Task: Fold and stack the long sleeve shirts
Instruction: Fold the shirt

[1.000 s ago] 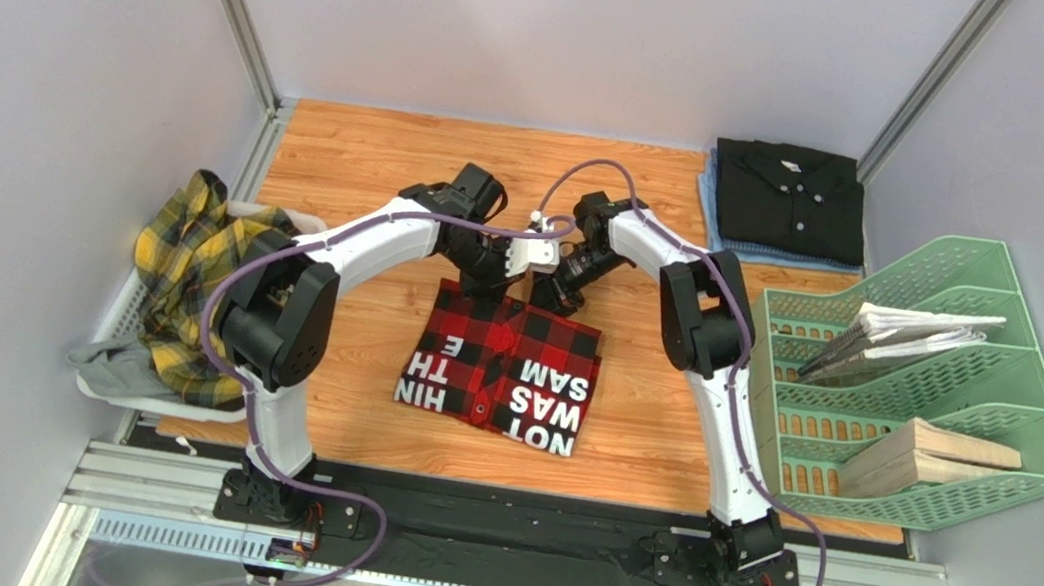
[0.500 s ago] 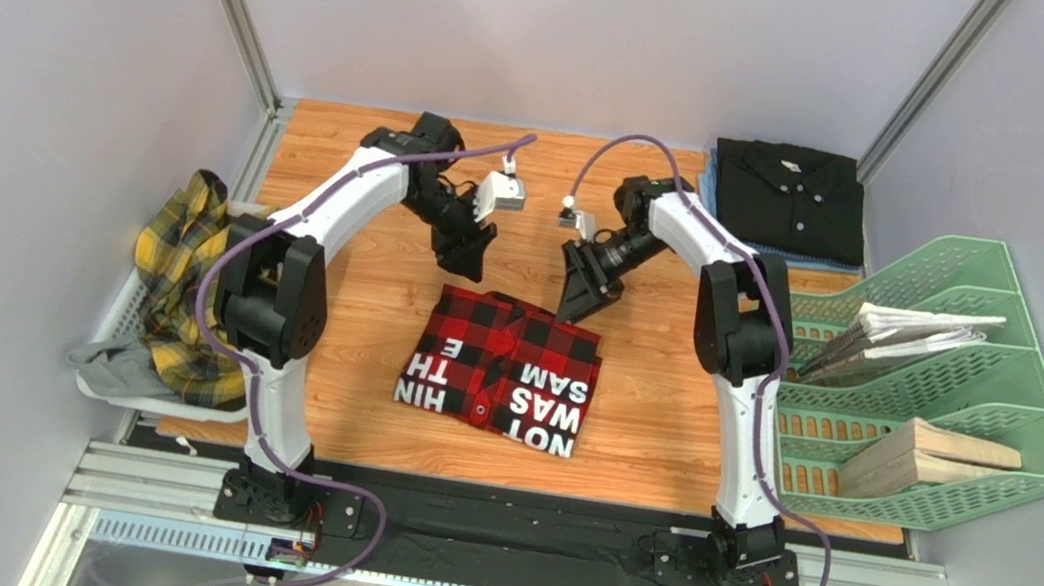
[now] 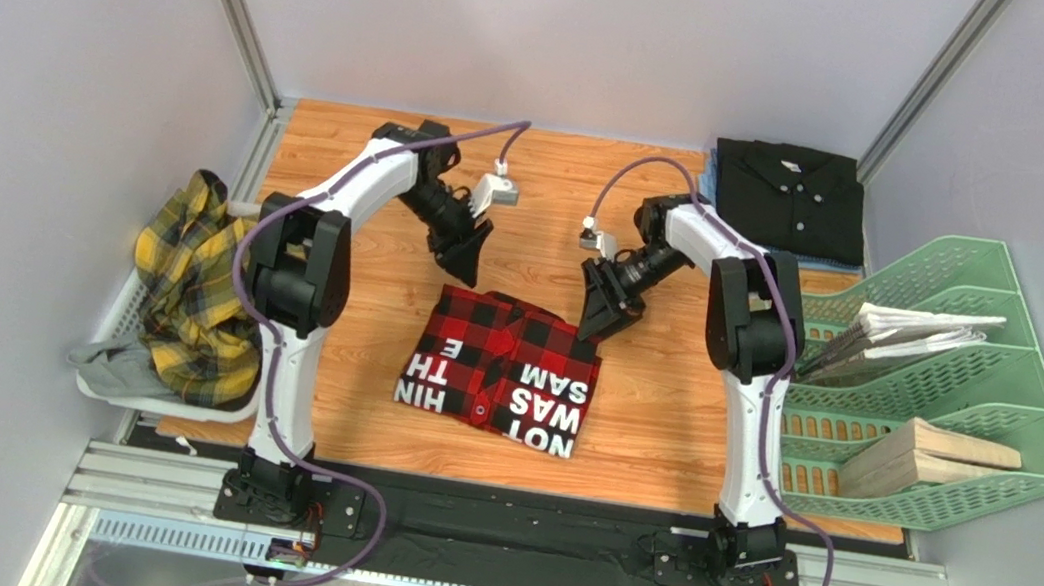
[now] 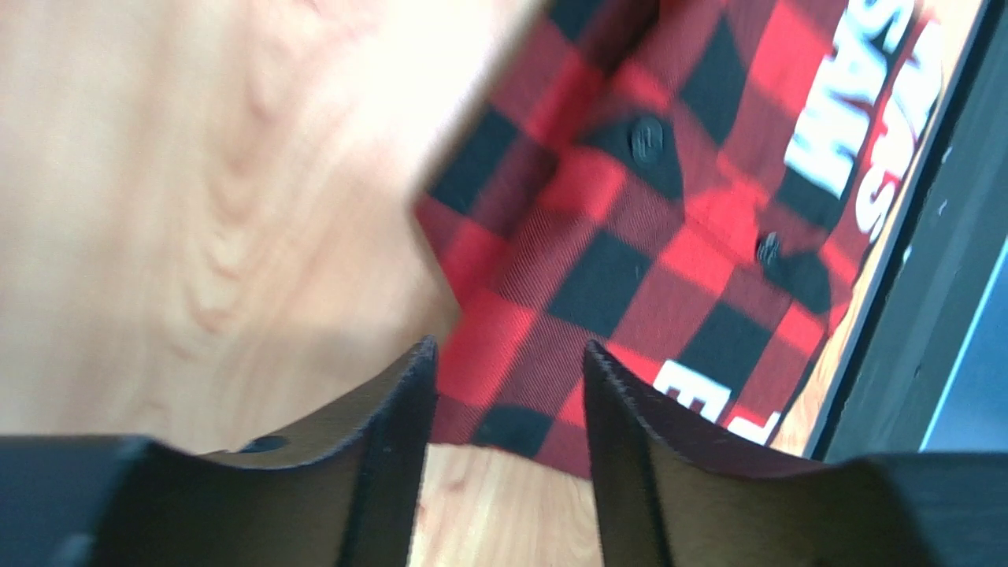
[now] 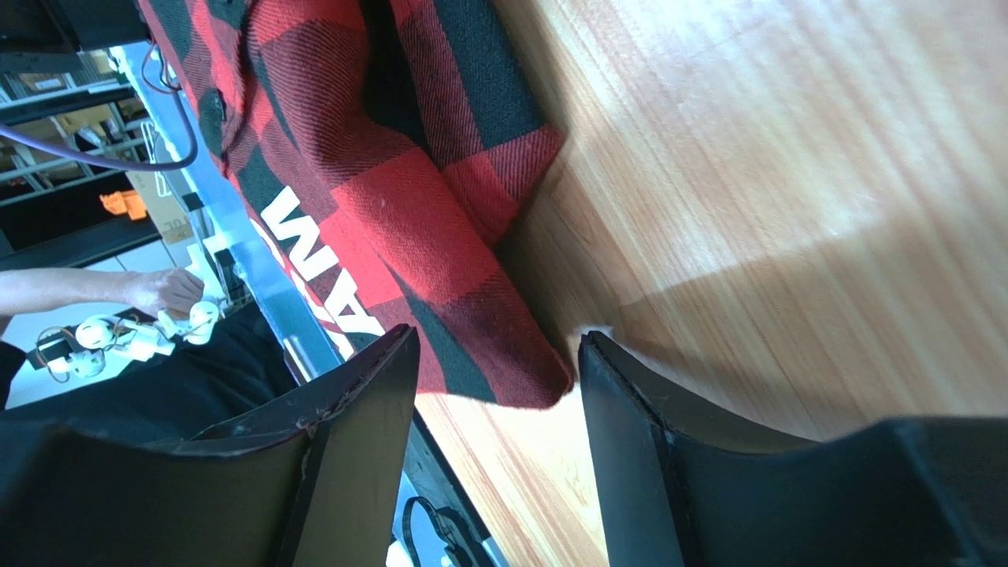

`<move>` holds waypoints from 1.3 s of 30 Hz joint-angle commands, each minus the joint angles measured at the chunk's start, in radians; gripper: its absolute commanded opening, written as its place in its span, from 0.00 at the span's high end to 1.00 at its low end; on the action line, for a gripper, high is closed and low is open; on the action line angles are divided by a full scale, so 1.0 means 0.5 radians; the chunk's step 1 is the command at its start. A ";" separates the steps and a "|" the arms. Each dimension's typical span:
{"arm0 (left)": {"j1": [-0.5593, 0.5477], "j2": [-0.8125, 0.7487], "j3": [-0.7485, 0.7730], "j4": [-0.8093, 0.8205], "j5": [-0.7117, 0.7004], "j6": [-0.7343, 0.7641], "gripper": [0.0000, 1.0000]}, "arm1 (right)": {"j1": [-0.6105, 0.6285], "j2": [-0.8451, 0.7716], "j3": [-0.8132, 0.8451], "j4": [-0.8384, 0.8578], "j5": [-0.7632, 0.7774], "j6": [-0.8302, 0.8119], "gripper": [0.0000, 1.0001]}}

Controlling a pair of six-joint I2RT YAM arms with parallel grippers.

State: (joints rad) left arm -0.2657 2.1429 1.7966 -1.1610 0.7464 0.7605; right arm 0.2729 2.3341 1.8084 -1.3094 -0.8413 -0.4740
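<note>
The red-and-black check shirt (image 3: 499,374) lies folded into a flat rectangle at the middle of the wooden table (image 3: 348,165). Its white block letters are upside down in the overhead view, with the fragments "NOT", "WAS" and "SAM" on one half and "HIN", "TH" and "E" on the other.

The left gripper (image 3: 465,259) hangs just above the shirt's far left corner. Its jaws are partly apart and hold nothing, and its wrist view shows check cloth and two dark buttons below them. The right gripper (image 3: 597,315) hangs by the far right corner, also parted and empty, with a folded edge of the shirt under the gap.

The plain black shirt (image 3: 788,197) sits folded in the far right corner. The yellow-and-dark plaid shirt (image 3: 189,283) is crumpled in a white tray (image 3: 117,308) at the left edge.
</note>
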 commanded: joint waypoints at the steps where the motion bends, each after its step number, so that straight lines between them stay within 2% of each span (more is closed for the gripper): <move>1: -0.005 0.101 0.281 -0.049 0.195 -0.168 0.49 | 0.025 -0.094 -0.061 0.054 -0.020 -0.040 0.43; 4: -0.088 0.138 0.322 0.009 0.149 -0.248 0.57 | 0.065 -0.130 -0.095 0.048 -0.066 -0.123 0.59; 5: -0.107 0.141 0.316 0.045 0.112 -0.254 0.59 | 0.089 -0.140 -0.098 0.051 -0.057 -0.141 0.75; 7: -0.162 0.138 0.282 0.100 0.081 -0.281 0.61 | 0.117 -0.167 -0.101 0.063 -0.035 -0.175 0.87; 8: -0.180 0.138 0.279 0.152 0.048 -0.303 0.62 | 0.141 -0.173 -0.101 0.078 -0.011 -0.184 0.96; 9: -0.199 0.159 0.288 0.171 0.035 -0.318 0.64 | 0.150 -0.183 -0.101 0.085 -0.011 -0.199 1.00; 12: -0.254 0.227 0.346 0.220 0.020 -0.413 0.65 | 0.169 -0.244 -0.150 0.167 0.014 -0.196 1.00; 14: -0.291 0.267 0.386 0.202 0.044 -0.447 0.60 | 0.178 -0.272 -0.168 0.180 0.038 -0.199 1.00; 18: -0.358 0.350 0.383 0.125 0.050 -0.416 0.60 | 0.178 -0.308 -0.184 0.177 0.047 -0.196 1.00; 22: -0.371 0.325 0.264 0.131 0.173 -0.426 0.66 | 0.175 -0.342 -0.223 0.189 0.057 -0.181 1.00; 24: -0.371 0.240 0.098 0.220 0.225 -0.444 0.68 | 0.175 -0.339 -0.242 0.195 0.063 -0.178 1.00; 27: -0.398 0.188 0.027 0.327 0.158 -0.487 0.72 | 0.178 -0.330 -0.254 0.210 0.075 -0.181 1.00; 29: -0.423 0.151 -0.034 0.460 0.051 -0.536 0.79 | 0.175 -0.315 -0.254 0.220 0.096 -0.172 1.00; 34: -0.432 0.059 -0.148 0.472 0.047 -0.588 0.96 | 0.160 -0.330 -0.325 0.238 0.112 -0.132 1.00; 39: -0.432 0.040 -0.237 0.585 -0.011 -0.821 1.00 | 0.151 -0.306 -0.334 0.250 0.106 -0.098 1.00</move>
State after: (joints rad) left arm -0.4740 2.2074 1.7073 -0.9092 0.7746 0.4610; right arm 0.3569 2.2246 1.6371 -1.2285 -0.7654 -0.5289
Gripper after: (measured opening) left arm 0.005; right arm 0.011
